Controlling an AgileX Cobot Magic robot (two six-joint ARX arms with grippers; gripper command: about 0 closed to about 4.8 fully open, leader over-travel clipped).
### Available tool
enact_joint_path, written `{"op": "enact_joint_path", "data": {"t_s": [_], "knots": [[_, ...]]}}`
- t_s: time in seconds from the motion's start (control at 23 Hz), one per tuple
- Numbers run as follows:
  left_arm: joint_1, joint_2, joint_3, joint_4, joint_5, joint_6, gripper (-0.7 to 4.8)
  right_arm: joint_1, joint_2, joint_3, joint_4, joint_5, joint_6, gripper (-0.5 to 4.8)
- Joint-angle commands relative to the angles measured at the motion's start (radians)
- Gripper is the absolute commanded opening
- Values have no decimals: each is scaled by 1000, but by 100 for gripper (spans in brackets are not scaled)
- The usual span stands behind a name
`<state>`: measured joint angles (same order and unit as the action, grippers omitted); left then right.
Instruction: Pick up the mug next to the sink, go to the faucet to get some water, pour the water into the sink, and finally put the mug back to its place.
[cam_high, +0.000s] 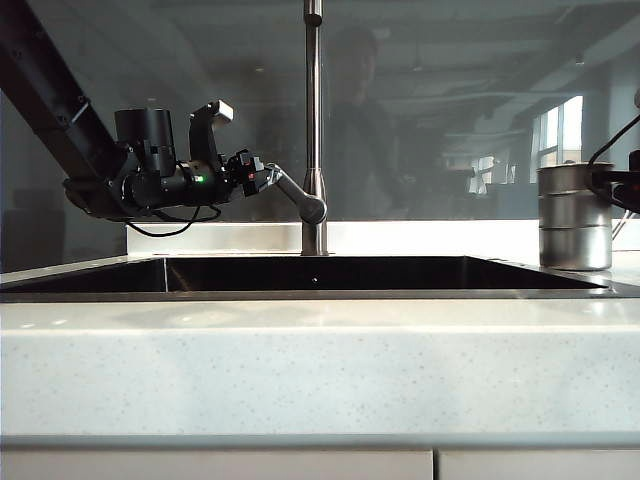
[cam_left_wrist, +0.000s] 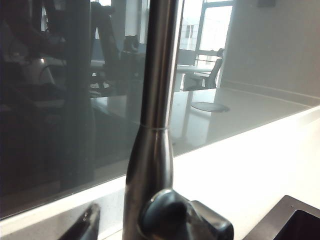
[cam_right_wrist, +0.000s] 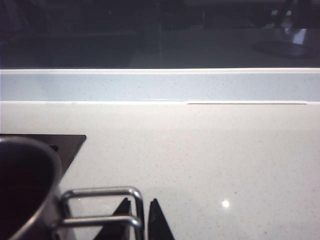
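Pale speckled desk filled the foreground, the sink set behind its front edge. At the sink's back edge, the left claw stood wide beside the faucet, its tips at the lever, gripping nothing. At the desk's right edge, past the sink's right rim, the mug stood upright. The right claw straddled its wire handle, jaws narrow, grip uncertain. Judged: the put-back step was finishing; next, open fully and draw clear without tipping the mug.
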<state>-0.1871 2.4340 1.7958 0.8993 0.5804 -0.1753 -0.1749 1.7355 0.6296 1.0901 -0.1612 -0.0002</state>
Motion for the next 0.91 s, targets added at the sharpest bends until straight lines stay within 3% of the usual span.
{"op": "enact_joint_path", "data": {"t_s": [0.04,0.52,0.61,0.74,0.91], "knots": [[3,-1,0,-1,-15,3,210,0,-8,4,-10,3,0,68],[5,-2,0,0,-7,-14,210,-2,-51,-47,-19,6,0,68],[6,-3,0,41,75,-18,212,-2,-112,-108,-19,11,0,68],[8,-3,0,114,121,-53,223,-2,-160,-155,-19,19,0,68],[15,-3,0,228,118,-113,395,-2,-192,-188,-17,98,0,83]]}}
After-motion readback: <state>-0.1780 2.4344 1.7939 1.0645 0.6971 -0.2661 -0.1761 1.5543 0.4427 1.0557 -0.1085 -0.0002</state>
